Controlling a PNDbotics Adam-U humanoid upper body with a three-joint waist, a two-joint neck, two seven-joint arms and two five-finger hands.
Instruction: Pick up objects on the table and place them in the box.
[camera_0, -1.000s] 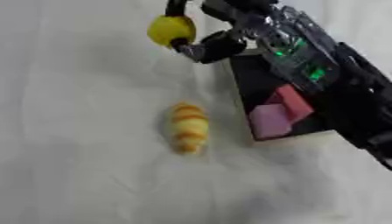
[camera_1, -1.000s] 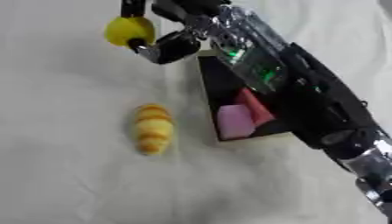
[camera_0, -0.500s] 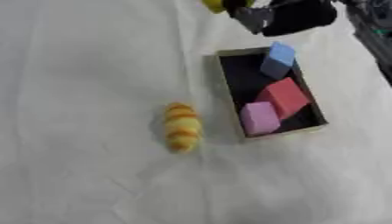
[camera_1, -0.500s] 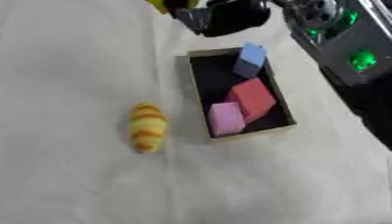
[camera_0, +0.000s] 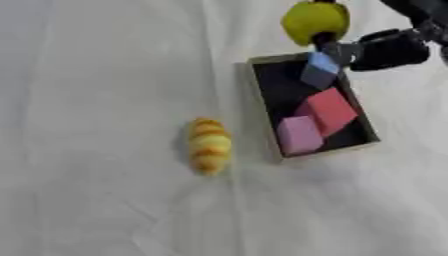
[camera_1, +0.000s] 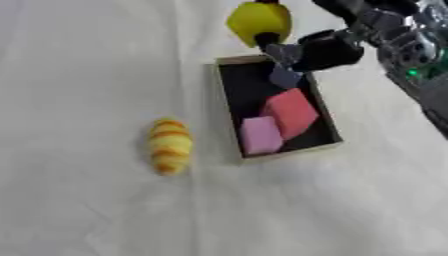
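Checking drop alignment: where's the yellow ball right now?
In the left eye view the yellow ball is at top right, held in the right hand above the far end of the box, near the blue block.

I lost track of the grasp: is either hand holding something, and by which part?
The right hand holds the yellow round object above the box's far end, fingers at its near and far sides. No left hand shows.

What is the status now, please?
Right hand shut on yellow ball, at box far end. Striped croissant toy on cloth. Left hand unseen.
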